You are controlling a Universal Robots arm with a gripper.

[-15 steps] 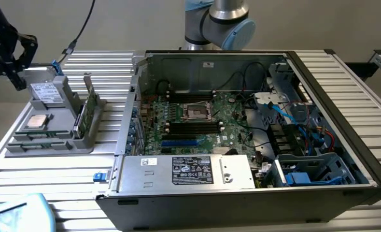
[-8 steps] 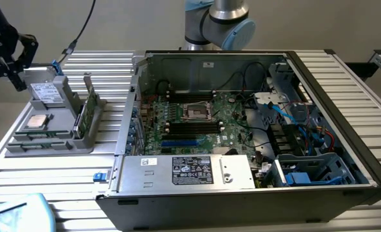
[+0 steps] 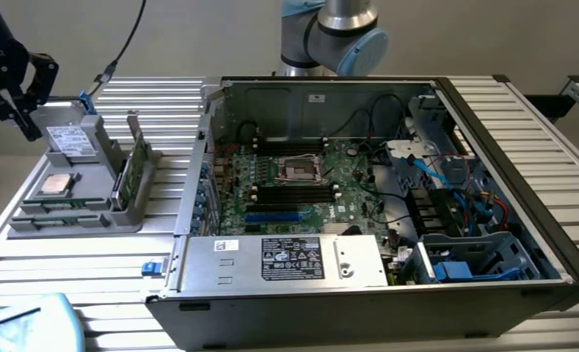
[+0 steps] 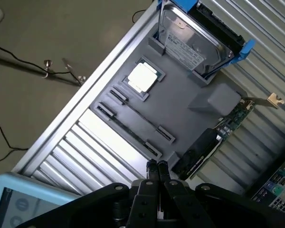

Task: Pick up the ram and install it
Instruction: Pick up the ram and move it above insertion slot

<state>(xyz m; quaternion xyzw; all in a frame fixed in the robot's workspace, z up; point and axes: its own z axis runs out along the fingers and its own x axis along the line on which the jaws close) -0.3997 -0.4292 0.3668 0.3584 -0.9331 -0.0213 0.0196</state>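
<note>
**Pincer closed above the parts tray, ram not yet taken**

Exterior view: the pincer (image 3: 20,117) hangs in the air above the grey tray (image 3: 122,220) and touches nothing. Below it come first the drive (image 3: 69,139), then the processor chip (image 3: 54,187). Farthest from it is the ram (image 3: 64,203), which seems to stand on its edge in a holder of the tray. The open computer case (image 3: 500,150) with the motherboard (image 3: 343,165) is well apart from the pincer, beyond an upright card (image 3: 133,169).

Wrist view: the pincer (image 4: 157,166) has its fingertips (image 4: 152,167) pressed together, with nothing between them. The ram (image 4: 141,117) appears as a thin dark line near the fingertips, between them and the processor chip (image 4: 142,77). I am not fully sure of it.

My judgement: the step in hand is the approach for the pick, and nothing is installed. A grasp calls for parted fingers set across the thin stick, and a straight descent that avoids the holder's ends.
</note>
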